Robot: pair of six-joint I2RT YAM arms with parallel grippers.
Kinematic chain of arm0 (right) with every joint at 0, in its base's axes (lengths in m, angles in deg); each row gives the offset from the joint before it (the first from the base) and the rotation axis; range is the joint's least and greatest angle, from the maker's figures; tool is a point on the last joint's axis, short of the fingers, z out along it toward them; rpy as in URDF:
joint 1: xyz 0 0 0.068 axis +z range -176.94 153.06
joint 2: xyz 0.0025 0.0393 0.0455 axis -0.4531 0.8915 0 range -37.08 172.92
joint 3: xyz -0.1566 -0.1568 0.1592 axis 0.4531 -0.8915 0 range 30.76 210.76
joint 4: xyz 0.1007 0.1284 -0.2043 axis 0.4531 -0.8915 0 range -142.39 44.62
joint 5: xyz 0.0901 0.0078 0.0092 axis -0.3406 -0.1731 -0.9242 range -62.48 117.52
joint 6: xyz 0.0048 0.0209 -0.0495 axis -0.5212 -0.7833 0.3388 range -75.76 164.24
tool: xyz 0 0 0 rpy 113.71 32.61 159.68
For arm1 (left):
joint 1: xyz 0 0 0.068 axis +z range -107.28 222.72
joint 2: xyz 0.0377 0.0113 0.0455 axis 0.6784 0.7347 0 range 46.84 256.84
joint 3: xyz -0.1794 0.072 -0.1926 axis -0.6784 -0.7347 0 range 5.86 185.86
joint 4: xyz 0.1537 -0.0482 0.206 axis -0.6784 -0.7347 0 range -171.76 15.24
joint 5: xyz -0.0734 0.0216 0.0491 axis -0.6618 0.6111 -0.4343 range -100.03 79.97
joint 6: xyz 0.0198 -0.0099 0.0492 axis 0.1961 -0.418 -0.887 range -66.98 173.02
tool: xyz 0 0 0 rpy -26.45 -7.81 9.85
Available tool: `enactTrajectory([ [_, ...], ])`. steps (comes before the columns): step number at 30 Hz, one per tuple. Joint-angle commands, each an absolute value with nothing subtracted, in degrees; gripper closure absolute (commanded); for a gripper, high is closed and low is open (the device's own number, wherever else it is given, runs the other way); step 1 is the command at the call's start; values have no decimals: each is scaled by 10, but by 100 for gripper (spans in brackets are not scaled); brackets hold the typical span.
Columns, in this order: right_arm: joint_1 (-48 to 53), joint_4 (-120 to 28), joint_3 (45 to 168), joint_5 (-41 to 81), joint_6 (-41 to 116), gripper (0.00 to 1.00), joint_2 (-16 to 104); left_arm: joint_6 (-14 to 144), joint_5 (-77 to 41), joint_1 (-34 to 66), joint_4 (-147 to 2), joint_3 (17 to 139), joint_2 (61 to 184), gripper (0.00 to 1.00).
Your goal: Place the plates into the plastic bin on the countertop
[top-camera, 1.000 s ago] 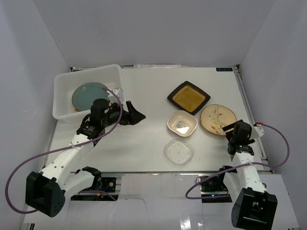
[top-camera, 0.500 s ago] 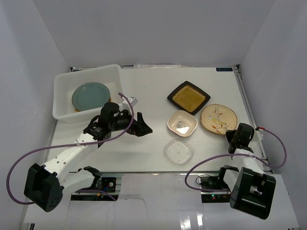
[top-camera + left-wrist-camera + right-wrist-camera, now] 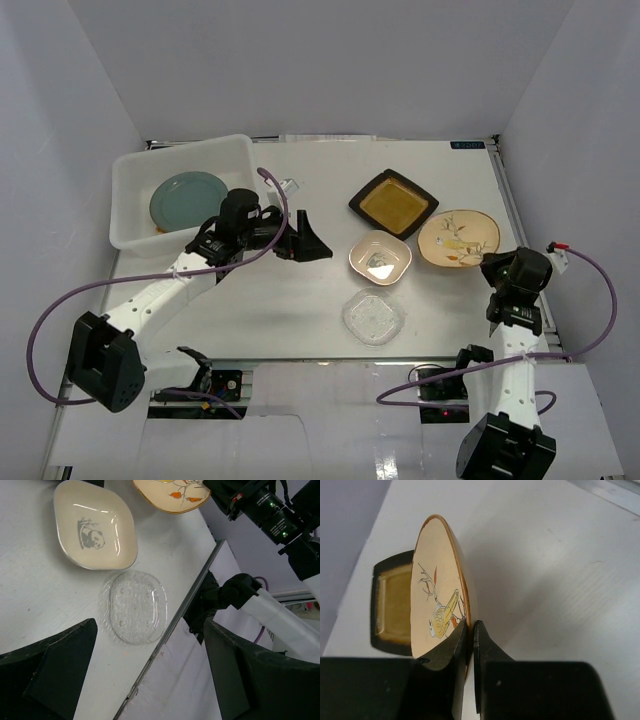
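Top external: a grey-blue round plate (image 3: 185,198) is found in the white translucent plastic bin (image 3: 128,170), ten o'clock. The cream floral round plate (image 3: 455,235), three o'clock, is clamped at its rim by the right gripper (image 3: 470,625). The left gripper (image 3: 315,240) jaws are held apart. Three dishes (image 3: 393,203) (image 3: 380,257) (image 3: 372,317) are left.

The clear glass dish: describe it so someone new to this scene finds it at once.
Start at the white countertop and go to the middle of its near edge. There lies the clear glass dish, directly on the near side of the cream panda bowl. It alone is see-through, with a pebbled surface; its neighbours are opaque.
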State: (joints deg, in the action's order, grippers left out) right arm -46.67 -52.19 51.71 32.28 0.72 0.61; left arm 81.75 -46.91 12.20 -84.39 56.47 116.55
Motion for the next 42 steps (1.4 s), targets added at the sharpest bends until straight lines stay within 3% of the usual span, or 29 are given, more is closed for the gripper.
enactTrajectory([
  [1, -447, -426, 598, 204, -1, 92, -20, 876, -515, 119, -793, 598, 1186, 2],
  [18, -308, -238, 601, -31, -100, 92, 76, 1015, -537, 115, -621, 694, 1405, 2],
  [20, -295, -201, 593, -47, -112, 92, 92, 1014, -532, 113, -623, 702, 1427, 7],
  [21, -291, -197, 592, -53, -116, 92, 96, 1009, -526, 112, -625, 702, 1432, 11],
  [22, -287, -195, 591, -53, -116, 92, 102, 1009, -517, 113, -626, 702, 1438, 27],
  [24, -278, -187, 585, -60, -115, 92, 108, 1007, -508, 113, -626, 698, 1438, 40],
  [25, -275, -185, 583, -63, -116, 92, 115, 1006, -501, 113, -628, 698, 1439, 54],
  [28, -270, -173, 573, -71, -115, 92, 127, 1000, -490, 113, -640, 700, 1434, 78],
  [29, -270, -173, 570, -71, -113, 92, 129, 995, -480, 113, -647, 703, 1430, 90],
  [30, -270, -173, 567, -72, -111, 92, 134, 992, -474, 113, -663, 710, 1427, 95],
  [31, -270, -177, 566, -71, -103, 90, 135, 982, -466, 113, -671, 714, 1423, 99],
  [33, -270, -206, 572, -69, -86, 59, 138, 971, -436, 115, -697, 726, 1410, 100],
  [34, -270, -217, 577, -70, -67, 36, 139, 964, -431, 124, -704, 729, 1404, 100],
  [37, -270, -251, 584, -66, -42, 14, 133, 966, -423, 172, -714, 736, 1376, 100],
  [40, -270, -262, 578, -57, -21, 4, 120, 991, -447, 267, -706, 731, 1332, 100],
  [42, -252, -264, 570, -56, -12, 4, 114, 1012, -457, 342, -703, 724, 1296, 100],
])
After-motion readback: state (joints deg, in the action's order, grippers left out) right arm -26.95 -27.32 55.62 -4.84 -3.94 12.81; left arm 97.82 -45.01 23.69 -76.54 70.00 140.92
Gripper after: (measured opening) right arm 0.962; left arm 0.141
